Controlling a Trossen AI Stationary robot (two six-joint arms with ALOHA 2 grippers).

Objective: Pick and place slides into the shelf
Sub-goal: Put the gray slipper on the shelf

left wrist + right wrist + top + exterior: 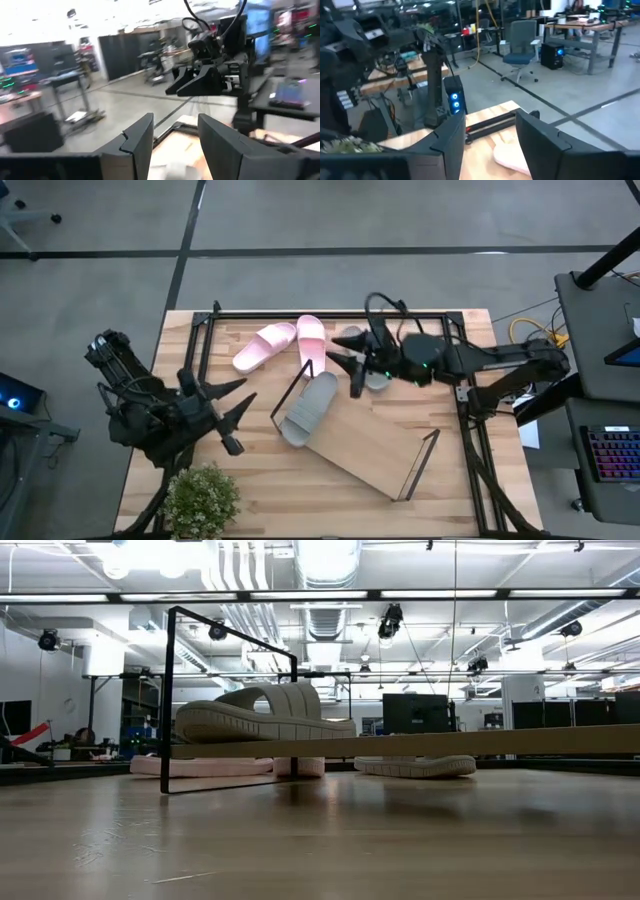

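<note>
Shelf (370,448) lies slantwise on the counter (300,500), one grey slide (308,408) already resting at its near-left end, just inside the wire frame. The second grey slide (372,370) sits just beyond the shelf's upper edge, under the right end effector (338,366), which hovers with fingers apart and nothing held — it is raised and pointing level, not reaching for that grey one. Next it draws back to the right, still raised. Both pink slides (285,342) lie past the shelf's left frame, long axes splayed apart, unplaced. The left end effector (238,412) waits half open and empty, left of the shelf.
</note>
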